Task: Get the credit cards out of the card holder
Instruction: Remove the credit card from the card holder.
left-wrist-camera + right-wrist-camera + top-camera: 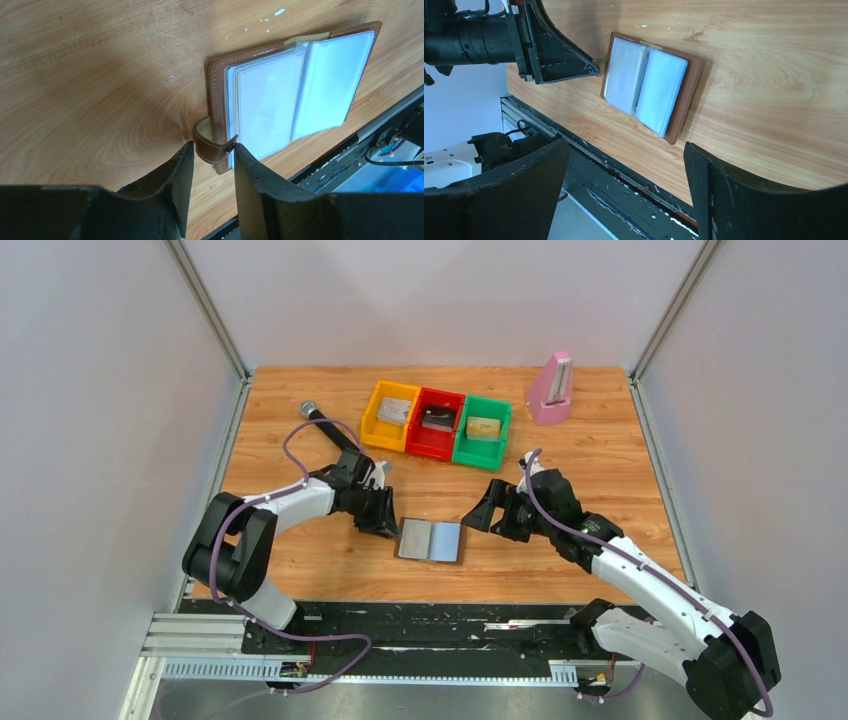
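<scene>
The card holder (430, 540) lies open and flat near the table's front edge, brown rim around two pale clear-sleeved panels (280, 100). A faint white card shows through the left sleeve (265, 107). My left gripper (386, 526) sits at the holder's left edge. Its fingertips (212, 146) are closing on the brown snap strap (207, 142). My right gripper (482, 516) hovers just right of the holder, jaws wide open and empty (626, 145). The right wrist view shows the holder (646, 82) ahead, with the left gripper's finger (574, 65) touching its far edge.
Yellow (390, 416), red (435, 424) and green (482, 432) bins stand in a row at the back, each with a card inside. A pink metronome (550, 390) stands back right. A black microphone-like rod (328, 428) lies back left. The black rail (430, 615) borders the front edge.
</scene>
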`<state>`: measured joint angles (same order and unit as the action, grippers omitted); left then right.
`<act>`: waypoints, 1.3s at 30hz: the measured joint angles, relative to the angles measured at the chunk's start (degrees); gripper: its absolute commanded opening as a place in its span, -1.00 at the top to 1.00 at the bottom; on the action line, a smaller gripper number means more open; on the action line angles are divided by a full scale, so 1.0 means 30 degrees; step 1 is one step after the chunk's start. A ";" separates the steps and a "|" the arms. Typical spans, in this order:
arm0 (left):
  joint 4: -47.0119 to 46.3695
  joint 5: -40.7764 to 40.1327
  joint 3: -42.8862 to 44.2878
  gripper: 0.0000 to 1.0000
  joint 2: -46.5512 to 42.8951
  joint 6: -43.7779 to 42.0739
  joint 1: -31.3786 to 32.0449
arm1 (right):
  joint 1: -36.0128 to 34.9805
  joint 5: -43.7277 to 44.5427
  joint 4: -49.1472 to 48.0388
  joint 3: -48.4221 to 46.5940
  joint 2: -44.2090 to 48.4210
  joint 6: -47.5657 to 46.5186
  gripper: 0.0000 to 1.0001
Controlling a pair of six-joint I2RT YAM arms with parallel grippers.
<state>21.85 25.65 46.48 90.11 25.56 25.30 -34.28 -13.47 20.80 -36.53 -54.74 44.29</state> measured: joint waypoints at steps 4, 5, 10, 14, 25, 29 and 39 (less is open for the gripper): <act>-0.0248 0.0073 -0.0160 0.70 0.0007 0.0015 0.0073 | -0.0350 0.0036 -0.0015 -0.0160 -0.0372 0.0138 -0.68; -0.0364 0.0189 -0.0240 0.85 0.0007 0.0007 0.0066 | -0.0466 0.0044 -0.0029 -0.0197 -0.0488 0.0211 -0.68; -0.1260 0.1384 -0.0787 1.00 -0.0029 0.0495 0.0073 | -0.1246 0.0211 -0.0131 -0.0284 -0.1224 0.0503 -0.67; -0.1960 0.2251 -0.1581 1.00 -0.0692 0.1304 0.0080 | -0.1909 0.0714 -0.0452 -0.0525 -0.2237 0.0663 -0.67; -0.3126 0.3621 -0.1960 1.00 -0.2798 0.2455 0.0080 | -0.4240 0.2565 -0.1188 -0.2324 -0.6936 0.0597 -0.59; -0.3155 0.3781 -0.2171 1.00 -0.2798 0.2535 0.0080 | -0.4947 0.3045 -0.1596 -0.3249 -0.8794 0.0481 -0.57; -0.3177 0.3876 -0.2266 1.00 -0.2805 0.2543 0.0080 | -0.5770 0.3774 -0.2178 -0.3956 -1.1111 0.0211 -0.41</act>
<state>12.32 37.28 39.68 81.69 33.19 25.54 -51.59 -2.15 14.26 -48.40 -88.07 44.93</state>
